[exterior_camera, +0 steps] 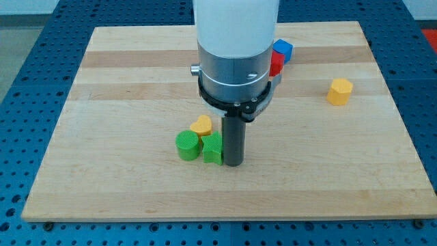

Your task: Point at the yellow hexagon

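Note:
The yellow hexagon (339,91) stands alone on the wooden board (123,82) at the view's right. My tip (234,163) rests on the board near the middle, far to the left of the hexagon and below it in the view. The tip touches or nearly touches the right side of a green star-shaped block (213,148). A green cylinder (187,145) stands left of that block. A small yellow block (201,125) sits just behind the two green ones.
A red block (276,63) and a blue block (283,49) stand near the view's top, partly hidden behind the arm's grey and white body (235,48). The board's edges drop to a blue perforated table (27,41).

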